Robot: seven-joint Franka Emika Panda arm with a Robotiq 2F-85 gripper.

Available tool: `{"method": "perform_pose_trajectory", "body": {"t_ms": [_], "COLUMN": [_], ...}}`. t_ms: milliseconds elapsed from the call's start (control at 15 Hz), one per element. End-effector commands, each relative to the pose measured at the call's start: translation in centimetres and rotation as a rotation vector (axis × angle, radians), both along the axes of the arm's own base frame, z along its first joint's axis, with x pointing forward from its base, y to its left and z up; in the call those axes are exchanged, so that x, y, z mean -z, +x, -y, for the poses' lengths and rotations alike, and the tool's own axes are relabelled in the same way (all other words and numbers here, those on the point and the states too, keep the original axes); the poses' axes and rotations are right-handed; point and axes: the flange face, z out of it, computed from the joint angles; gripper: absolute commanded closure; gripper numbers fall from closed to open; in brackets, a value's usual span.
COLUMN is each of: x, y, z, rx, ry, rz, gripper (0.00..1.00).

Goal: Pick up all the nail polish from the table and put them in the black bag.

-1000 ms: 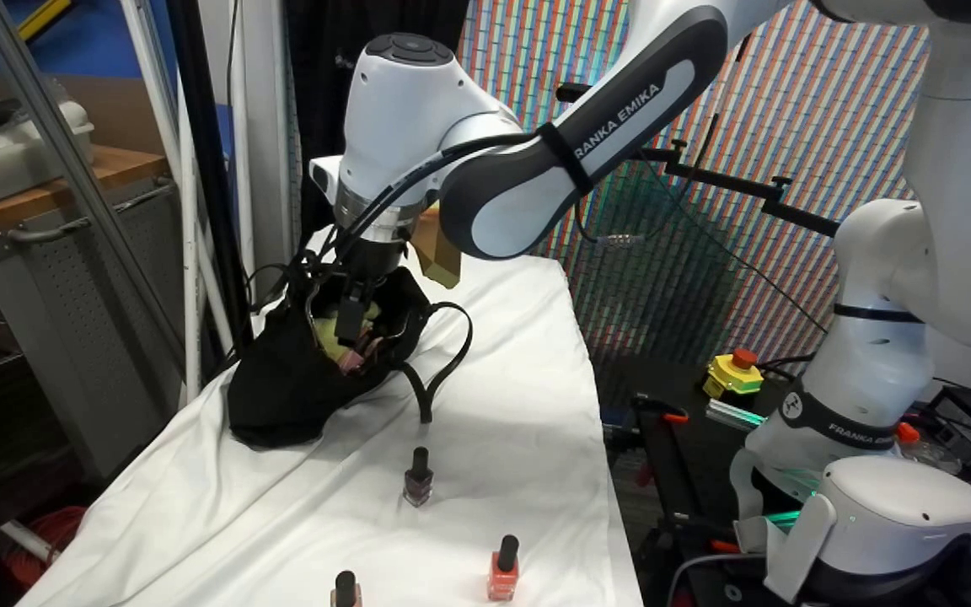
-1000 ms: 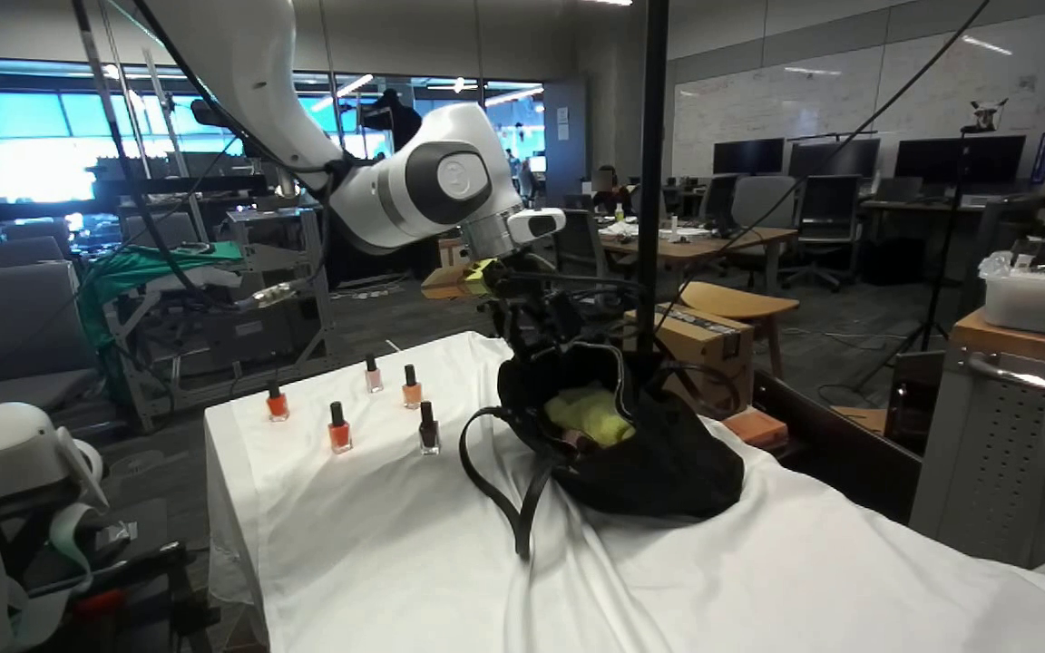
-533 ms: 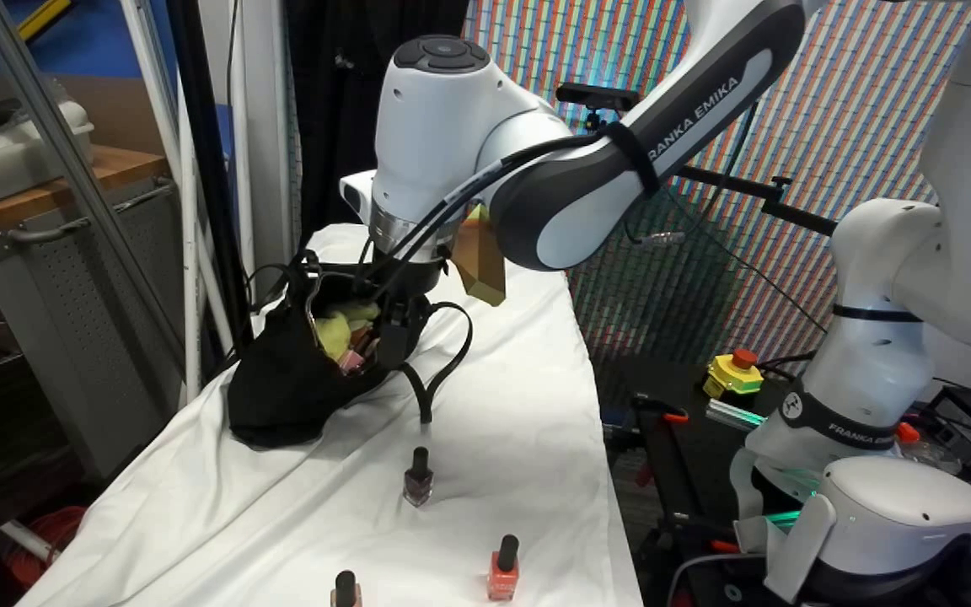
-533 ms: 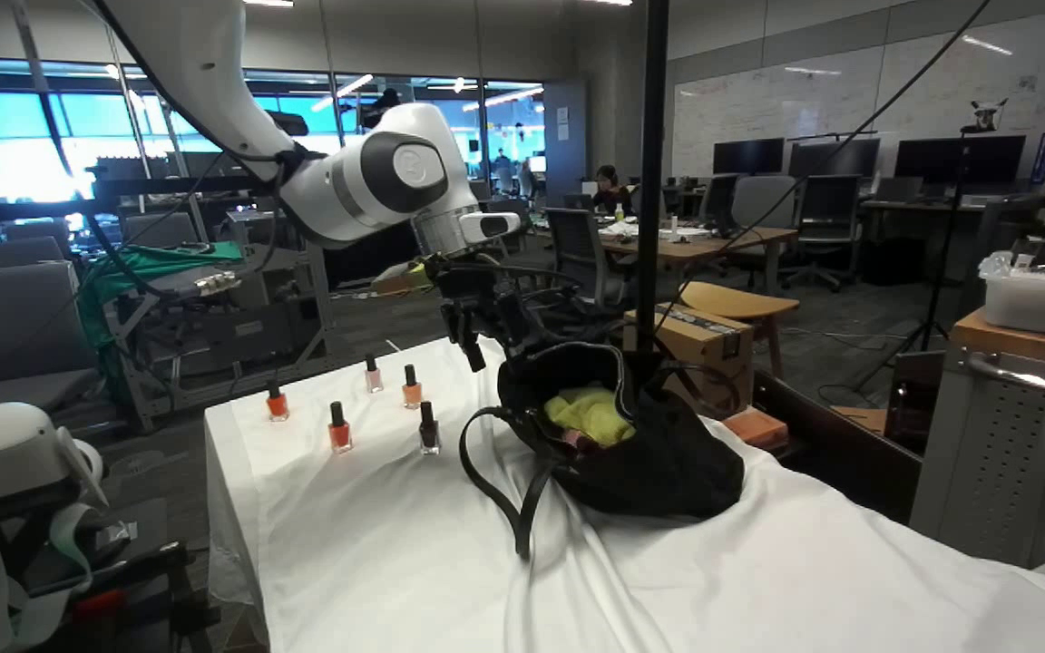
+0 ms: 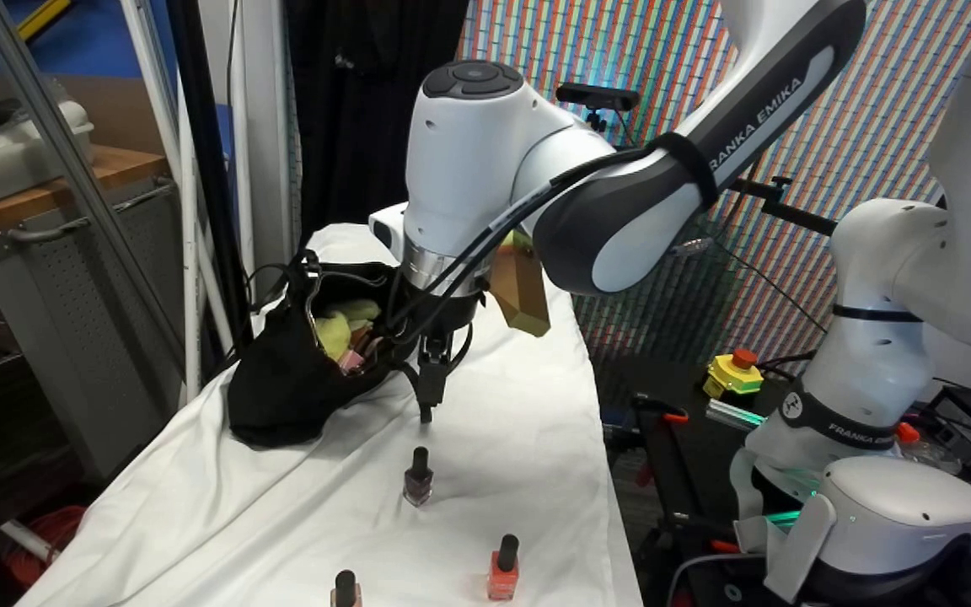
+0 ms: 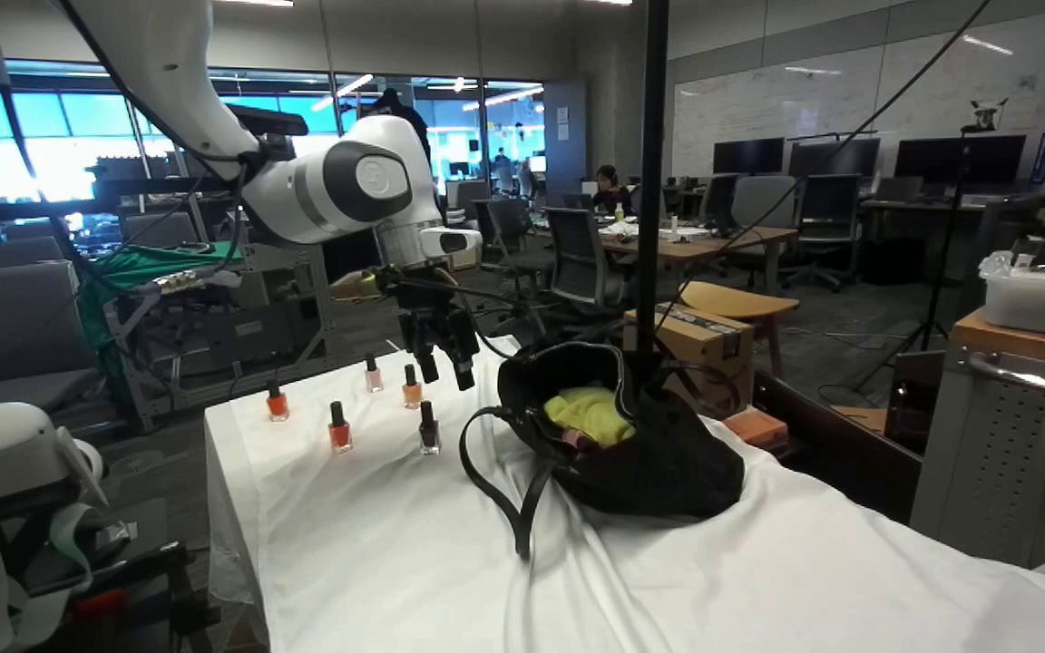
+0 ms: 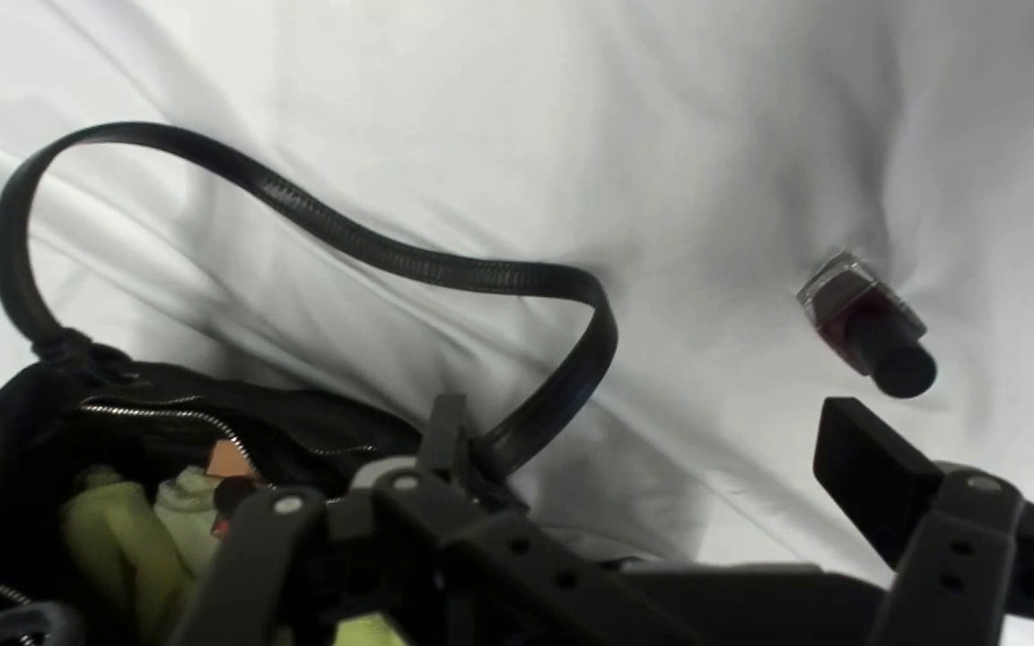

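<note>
Our hand [image 6: 447, 373] hung released above the table [image 6: 377, 562], its two fingers [image 7: 874, 474] well parted and pointing downward. Below it we saw a handle [image 7: 418, 265] of the black bag [image 6: 668, 472] curving over a wrinkled white cloth [image 7: 705, 179], partly covered by one finger in the wrist view. Near the other finger in that view, but apart from it, stood the dark nail polish bottle [image 7: 867, 323], upright on the cloth. Just beside the hand slouched the bag itself, its mouth gaping; yellow-green fabric [image 6: 590, 413] filled part of it, and in the wrist view small orange and dark pieces [image 7: 228, 459] showed next to that fabric, though we could not tell what they were. Farther out, in an exterior view, we counted four more upright bottles with black caps, spaced apart: an orange bottle [image 6: 412, 394], a pale pink bottle [image 6: 373, 379], a front red-orange bottle [image 6: 339, 437] and a rear red-orange bottle [image 6: 278, 407]. Beyond the table, a cardboard box [image 6: 699, 349] sat behind the bag, and in an exterior view a red-topped yellow emergency stop [image 5: 732, 377] stood near the white base [image 5: 907, 514] of our arm [image 5: 553, 152].
</note>
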Motion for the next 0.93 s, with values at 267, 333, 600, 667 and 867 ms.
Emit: {"method": "perform_pose_trajectory", "body": {"t_ms": [267, 333, 600, 667, 867], "x": [-1.0, -1.2, -1.6, -1.5, -1.1], "y": [-1.6, -1.6, -1.2, -1.0, -0.6], "z": [-1.9, -2.2, -3.5, -3.8, -4.5], "rx": [-0.026, -0.027, 0.046, 0.065, 0.114], "ry": [0.137, 0.156, 0.227, 0.237, 0.271], "rz": [-0.064, -0.065, -0.051, -0.049, -0.050], "gripper": [0.00, 0.00, 0.00, 0.00, 0.00]}}
